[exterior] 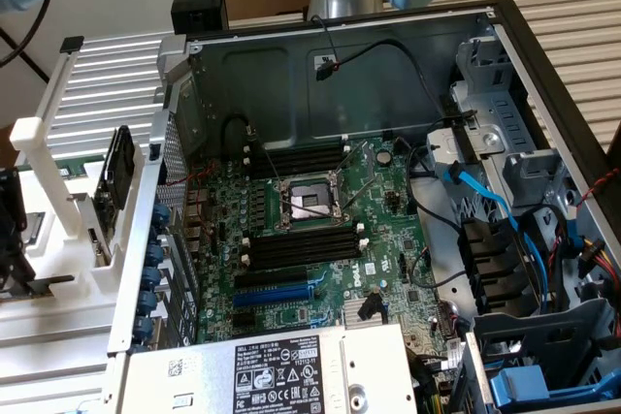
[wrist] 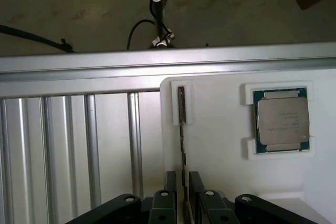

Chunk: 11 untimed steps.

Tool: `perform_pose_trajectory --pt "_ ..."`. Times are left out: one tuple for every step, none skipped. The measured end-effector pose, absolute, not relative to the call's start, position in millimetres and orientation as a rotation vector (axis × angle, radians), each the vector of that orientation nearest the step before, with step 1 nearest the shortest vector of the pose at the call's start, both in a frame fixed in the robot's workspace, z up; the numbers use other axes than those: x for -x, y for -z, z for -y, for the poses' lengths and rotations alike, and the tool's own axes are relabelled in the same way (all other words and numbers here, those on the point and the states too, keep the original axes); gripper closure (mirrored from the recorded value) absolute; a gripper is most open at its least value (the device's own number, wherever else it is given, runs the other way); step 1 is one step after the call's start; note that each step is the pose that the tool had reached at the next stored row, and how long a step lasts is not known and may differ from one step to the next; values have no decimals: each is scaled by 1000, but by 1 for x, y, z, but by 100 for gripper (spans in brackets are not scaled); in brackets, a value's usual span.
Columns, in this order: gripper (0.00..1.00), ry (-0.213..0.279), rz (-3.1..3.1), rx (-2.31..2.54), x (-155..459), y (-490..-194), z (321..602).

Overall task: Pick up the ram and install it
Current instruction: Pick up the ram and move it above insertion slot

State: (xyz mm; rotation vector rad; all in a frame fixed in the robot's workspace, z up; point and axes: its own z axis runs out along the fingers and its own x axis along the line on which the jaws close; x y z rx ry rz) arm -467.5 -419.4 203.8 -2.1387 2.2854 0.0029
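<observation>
The ram [wrist: 181, 129] stands on its long edge in a narrow groove of a white holder [wrist: 220, 129] and is seen edge-on as a thin dark strip. Its long axis runs straight from the gripper [wrist: 182, 174] towards the aluminium rail [wrist: 157, 64] at the tabletop's edge. The far end sits in a small raised pocket of the holder, just short of that rail. The near end lies between the two black fingers [wrist: 170, 182]. These are parted, one on each flat face of the stick, with a slim dark gap showing on either side, so the gripper straddles the ram without visibly pressing on it.

Well apart from the ram, a square processor chip [wrist: 282, 119] rests flat in its own recess of the same holder. Beside the holder is the ribbed aluminium tabletop [wrist: 68, 145].

In the exterior view the holder stands at the tabletop's edge on the exterior view's left, just beside an open computer case [exterior: 505, 26]. Inside the case lies the motherboard [exterior: 378, 201], with long black slots [exterior: 301, 244] and a blue slot [exterior: 277, 296].
</observation>
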Motion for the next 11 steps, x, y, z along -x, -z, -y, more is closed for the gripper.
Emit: perform_pose_trajectory --pt "76 -3 -2285 2139 468 -203 419" --pt "76 -3 -2285 2139 467 -203 418" --pt "76 -3 -2285 2139 468 -203 418" --pt "76 -3 -2285 2139 468 -202 418" --pt "76 -3 -2285 2139 468 -202 418" --pt "76 -3 -2286 2139 468 -202 418" --pt "76 -3 -2286 2139 468 -201 418" --pt "76 -3 -2285 2139 468 -201 418" --pt "76 -4 -2286 2139 468 -201 418" --pt "76 -4 -2286 2139 468 -201 418" --pt "76 -4 -2285 2140 468 -201 418"
